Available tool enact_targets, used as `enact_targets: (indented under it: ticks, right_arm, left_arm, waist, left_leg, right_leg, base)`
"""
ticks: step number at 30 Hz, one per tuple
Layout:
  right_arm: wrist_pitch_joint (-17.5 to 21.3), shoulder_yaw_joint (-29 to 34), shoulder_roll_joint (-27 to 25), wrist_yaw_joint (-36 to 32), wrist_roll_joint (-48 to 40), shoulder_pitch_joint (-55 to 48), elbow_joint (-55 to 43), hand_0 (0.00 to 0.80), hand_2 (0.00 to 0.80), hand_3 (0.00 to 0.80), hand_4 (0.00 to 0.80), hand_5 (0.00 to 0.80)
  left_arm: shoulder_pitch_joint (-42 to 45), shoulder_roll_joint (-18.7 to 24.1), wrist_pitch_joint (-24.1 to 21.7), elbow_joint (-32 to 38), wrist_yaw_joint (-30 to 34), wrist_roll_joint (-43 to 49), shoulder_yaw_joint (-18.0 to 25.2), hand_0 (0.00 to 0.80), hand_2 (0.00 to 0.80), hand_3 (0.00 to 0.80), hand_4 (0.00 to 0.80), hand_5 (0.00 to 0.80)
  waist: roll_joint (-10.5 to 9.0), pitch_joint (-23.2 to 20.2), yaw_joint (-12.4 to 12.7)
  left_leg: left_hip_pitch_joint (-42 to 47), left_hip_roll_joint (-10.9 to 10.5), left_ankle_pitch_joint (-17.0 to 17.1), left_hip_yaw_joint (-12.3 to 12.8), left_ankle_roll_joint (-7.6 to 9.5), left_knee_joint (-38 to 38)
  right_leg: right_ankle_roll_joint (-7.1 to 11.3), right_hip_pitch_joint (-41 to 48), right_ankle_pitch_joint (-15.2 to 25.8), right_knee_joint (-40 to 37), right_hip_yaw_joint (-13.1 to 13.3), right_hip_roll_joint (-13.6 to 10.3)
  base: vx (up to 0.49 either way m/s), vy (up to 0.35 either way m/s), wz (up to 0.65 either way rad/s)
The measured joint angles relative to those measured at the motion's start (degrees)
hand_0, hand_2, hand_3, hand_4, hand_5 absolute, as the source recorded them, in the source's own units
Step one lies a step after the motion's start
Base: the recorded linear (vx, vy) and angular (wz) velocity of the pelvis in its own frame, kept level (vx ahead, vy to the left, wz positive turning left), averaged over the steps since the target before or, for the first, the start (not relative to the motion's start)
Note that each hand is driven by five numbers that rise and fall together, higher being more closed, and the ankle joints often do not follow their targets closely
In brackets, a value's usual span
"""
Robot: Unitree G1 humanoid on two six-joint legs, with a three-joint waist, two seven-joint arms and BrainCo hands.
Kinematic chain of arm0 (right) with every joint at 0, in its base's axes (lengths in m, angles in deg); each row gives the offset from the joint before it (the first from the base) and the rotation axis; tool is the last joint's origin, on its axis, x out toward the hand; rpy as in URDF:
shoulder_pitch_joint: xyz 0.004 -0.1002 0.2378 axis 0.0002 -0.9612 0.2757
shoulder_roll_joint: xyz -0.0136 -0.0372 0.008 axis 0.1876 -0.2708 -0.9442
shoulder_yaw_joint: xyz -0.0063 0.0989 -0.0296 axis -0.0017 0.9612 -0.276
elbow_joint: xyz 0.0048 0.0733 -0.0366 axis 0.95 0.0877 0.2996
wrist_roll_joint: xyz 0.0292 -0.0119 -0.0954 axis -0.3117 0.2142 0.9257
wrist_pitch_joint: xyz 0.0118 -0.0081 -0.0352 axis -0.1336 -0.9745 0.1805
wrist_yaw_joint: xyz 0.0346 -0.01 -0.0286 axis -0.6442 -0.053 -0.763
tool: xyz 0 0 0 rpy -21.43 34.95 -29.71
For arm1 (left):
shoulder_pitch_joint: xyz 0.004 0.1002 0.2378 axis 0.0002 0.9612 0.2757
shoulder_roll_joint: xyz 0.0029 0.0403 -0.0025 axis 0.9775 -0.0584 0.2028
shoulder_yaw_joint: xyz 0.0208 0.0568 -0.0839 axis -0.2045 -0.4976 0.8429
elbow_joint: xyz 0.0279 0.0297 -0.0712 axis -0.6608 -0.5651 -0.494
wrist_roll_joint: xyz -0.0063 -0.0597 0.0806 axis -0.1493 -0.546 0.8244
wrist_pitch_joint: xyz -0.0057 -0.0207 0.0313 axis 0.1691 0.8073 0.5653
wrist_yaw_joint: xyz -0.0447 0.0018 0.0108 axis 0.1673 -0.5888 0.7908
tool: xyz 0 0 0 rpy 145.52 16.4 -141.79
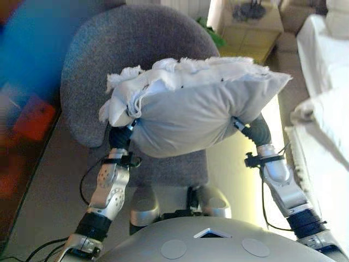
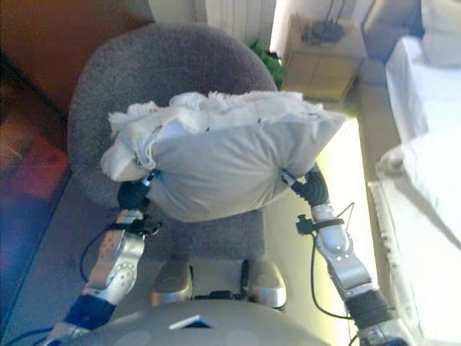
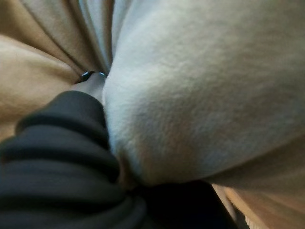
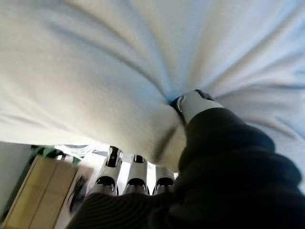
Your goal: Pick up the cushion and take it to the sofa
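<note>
Fingers of the left hand (image 1: 121, 136) are buried in the cushion (image 1: 191, 112), so I cannot tell their state; the right hand (image 4: 143, 179) curls fingers under its other end. Cushion is held between both above the chair (image 1: 98, 65). Loosened squeeze could drop it; sofa (image 1: 327, 125) lies right.

Cushion (image 1: 191, 114) hides the left hand's (image 3: 93, 86) fingers.

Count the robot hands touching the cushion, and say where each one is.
2. The left robot hand presses into the cushion at its left end; the right robot hand digs into its right end. Much of the fingers is buried in fabric.
</note>
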Motion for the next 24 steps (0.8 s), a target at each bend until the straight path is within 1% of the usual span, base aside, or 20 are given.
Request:
enact_targets:
  ticks: [1, 2, 3, 5, 6, 7, 8, 9, 11, 13, 14, 17, 18, 20, 22, 24]
  right_arm:
    - [0.00, -0.12, 0.20, 0.00, 0.01, 0.45, 0.01, 0.800, 0.800, 0.800, 0.800, 0.800]
    - [0.00, -0.19, 0.25, 0.02, 0.01, 0.43, 0.01, 0.800, 0.800, 0.800, 0.800, 0.800]
    - [-0.02, -0.28, 0.30, -0.09, 0.02, 0.32, 0.00, 0.800, 0.800, 0.800, 0.800, 0.800]
    - [0.01, 0.09, 0.36, -0.82, 0.01, -0.79, -0.51, 0.800, 0.800, 0.800, 0.800, 0.800]
    - [0.01, 0.77, 0.35, -1.48, 0.01, -1.48, -1.16, 0.800, 0.800, 0.800, 0.800, 0.800]
    - [0.03, 1.31, 0.00, -2.37, -0.02, -2.16, -2.00, 0.800, 0.800, 0.800, 0.800, 0.800]
    - [0.21, 2.01, -0.65, -3.07, -0.01, -2.96, -2.60, 0.800, 0.800, 0.800, 0.800, 0.800]
    - [0.16, 2.11, 0.27, -3.18, -0.07, -3.37, -2.51, 0.800, 0.800, 0.800, 0.800, 0.800]
    - [0.13, 1.72, 1.07, -3.34, 0.01, -3.35, -2.48, 0.800, 0.800, 0.800, 0.800, 0.800]
    - [0.00, 1.07, 2.07, -3.15, 0.16, -2.21, -1.49, 0.800, 0.800, 0.800, 0.800, 0.800]
    - [-0.40, 0.48, 2.54, -2.98, 0.20, -1.75, -1.37, 0.800, 0.800, 0.800, 0.800, 0.800]
    - [-0.69, -1.37, 2.68, -2.74, 0.70, -1.37, -1.34, 0.800, 0.800, 0.800, 0.800, 0.800]
    - [-0.74, -1.95, 2.70, -2.60, 0.82, -1.05, -1.33, 0.800, 0.800, 0.800, 0.800, 0.800]
    - [-0.75, -2.76, 3.14, -2.06, 1.14, 0.13, -1.06, 0.800, 0.800, 0.800, 0.800, 0.800]
    - [-0.77, -2.88, 4.08, -1.48, 1.20, 1.04, -0.43, 0.800, 0.800, 0.800, 0.800, 0.800]
    - [-0.77, -3.15, 4.90, -0.24, 1.21, 2.69, 0.35, 0.800, 0.800, 0.800, 0.800, 0.800]
  left_arm:
    - [-0.05, -0.26, -0.01, -0.07, -0.32, -0.02, 0.03, 0.800, 0.800, 0.800, 0.800, 0.800]
    - [0.02, -0.71, -0.01, -0.50, -0.70, -0.02, -0.09, 0.800, 0.800, 0.800, 0.800, 0.800]
    - [0.07, -1.05, 0.00, -0.93, -1.13, 0.02, -0.09, 0.800, 0.800, 0.800, 0.800, 0.800]
    - [0.31, -1.85, 0.02, -0.95, -1.69, 0.15, -0.13, 0.800, 0.800, 0.800, 0.800, 0.800]
    - [0.32, -2.21, 0.02, -0.94, -1.80, 0.18, -0.16, 0.800, 0.800, 0.800, 0.800, 0.800]
    - [0.33, -2.69, 0.04, -0.93, -2.01, 0.18, -0.16, 0.800, 0.800, 0.800, 0.800, 0.800]
    - [0.36, -3.30, 0.10, -0.92, -2.15, 0.22, -0.32, 0.800, 0.800, 0.800, 0.800, 0.800]
    - [0.30, -3.05, 0.16, -0.94, -2.30, 0.25, -0.26, 0.800, 0.800, 0.800, 0.800, 0.800]
    - [0.16, -2.52, 0.13, -0.94, -2.81, 0.22, -0.06, 0.800, 0.800, 0.800, 0.800, 0.800]
    - [0.03, -2.15, 0.08, -0.94, -3.19, 0.22, 0.15, 0.800, 0.800, 0.800, 0.800, 0.800]
    - [0.05, -2.02, 0.05, -0.94, -3.42, 0.22, 0.66, 0.800, 0.800, 0.800, 0.800, 0.800]
    - [0.07, -1.30, -0.32, -0.92, -4.54, 0.25, 1.74, 0.800, 0.800, 0.800, 0.800, 0.800]
    - [0.07, -1.08, -0.51, -0.92, -4.86, 0.30, 2.04, 0.800, 0.800, 0.800, 0.800, 0.800]
    - [-0.04, -0.20, -1.20, -0.92, -5.83, 0.48, 2.19, 0.800, 0.800, 0.800, 0.800, 0.800]
    - [-0.19, -0.20, -1.37, -0.92, -6.50, 0.64, 2.08, 0.800, 0.800, 0.800, 0.800, 0.800]
    - [-1.25, -0.15, -1.42, -0.92, -7.26, 0.70, 1.97, 0.800, 0.800, 0.800, 0.800, 0.800]
  waist:
    - [0.59, 0.46, 0.15]
    - [0.77, 0.73, 0.20]
    - [0.93, 0.78, 0.03]
    - [1.85, 0.63, -0.07]
    - [2.38, 0.51, -0.14]
    - [3.77, 0.35, -0.23]
    - [5.64, 0.04, -0.55]
    - [4.64, 0.01, -0.75]
    - [3.16, -0.01, -0.59]
    - [2.67, 0.24, 0.22]
    - [2.66, 0.29, 0.50]
    - [2.20, 0.78, 2.94]
    - [1.80, 1.01, 3.23]
    - [0.94, 1.79, 3.24]
    - [-0.10, 2.73, 3.24]
    - [-0.93, 3.69, 3.04]
  left_leg:
    - [0.31, -0.21, 0.67, 0.09, 0.55, -4.12]
    - [0.82, -0.40, 1.38, -0.49, 0.63, -6.51]
    - [1.63, -0.32, 2.21, -0.99, 0.70, -7.60]
    - [3.51, 0.00, 2.48, -0.94, 0.89, -11.09]
    - [4.03, -0.08, 2.51, -0.94, 0.95, -11.63]
    - [4.79, -0.29, 2.96, -0.86, 1.58, -12.61]
    - [5.79, 0.07, 3.51, -0.85, 0.56, -14.09]
    - [6.07, -0.49, 4.59, -0.94, 0.95, -15.26]
    - [5.50, -2.82, 5.57, -1.01, 2.39, -16.46]
    - [4.78, -4.33, 6.09, -1.12, 3.15, -17.39]
    - [4.55, -4.76, 6.44, -1.15, 3.65, -18.18]
    - [4.48, -5.24, 6.82, -1.07, 4.06, -19.52]
    - [4.48, -5.26, 6.85, -1.14, 4.01, -19.71]
    - [4.45, -5.06, 7.15, -1.35, 3.82, -20.19]
    - [4.05, -4.86, 7.24, -1.73, 3.69, -20.19]
    - [2.51, -4.82, 7.70, -2.62, 3.60, -20.12]
  right_leg:
    - [-0.47, 1.09, 1.29, -2.34, -0.04, 0.55]
    - [-0.66, 2.10, 1.99, -3.83, -0.09, 0.77]
    - [-0.40, 2.84, 2.23, -4.70, -0.22, 0.87]
    - [-0.09, 3.77, 2.21, -6.06, -0.47, 0.83]
    - [0.58, 3.72, 2.27, -6.17, -0.48, 0.69]
    - [1.57, 3.72, 2.52, -6.29, -0.64, 0.95]
    - [2.90, 3.73, 2.86, -6.26, -0.73, 2.00]
    - [3.78, 3.59, 2.94, -6.31, -0.64, 0.90]
    - [5.42, 3.29, 3.92, -8.03, -0.74, -1.16]
    - [6.45, 3.46, 5.13, -10.35, -0.72, -2.46]
    - [6.81, 3.65, 5.52, -11.39, -0.74, -2.75]
    - [7.16, 4.37, 6.66, -13.96, -0.80, -2.84]
    - [7.10, 4.75, 6.88, -14.61, -0.87, -2.75]
    - [7.03, 4.98, 6.99, -15.01, -1.21, -2.42]
    - [6.99, 4.88, 6.96, -15.01, -1.40, -2.09]
    - [6.92, 3.77, 7.01, -15.00, -1.75, -2.01]
  base:
    - [0.178, 0.076, 0.06]
    - [0.197, 0.093, 0.02]
    - [0.218, 0.118, -0.11]
    - [0.215, 0.102, -0.14]
    - [0.172, 0.066, -0.18]
    - [0.118, 0.048, -0.19]
    - [0.034, 0.047, -0.07]
    - [-0.021, 0.052, 0.10]
    - [-0.041, 0.067, 0.22]
    - [0.012, 0.074, 0.21]
    - [0.014, 0.031, 0.22]
    - [-0.013, -0.019, 0.11]
    - [-0.014, -0.029, 0.12]
    - [0.010, -0.012, 0.11]
    - [-0.032, -0.020, 0.11]
    - [-0.067, -0.010, 0.18]
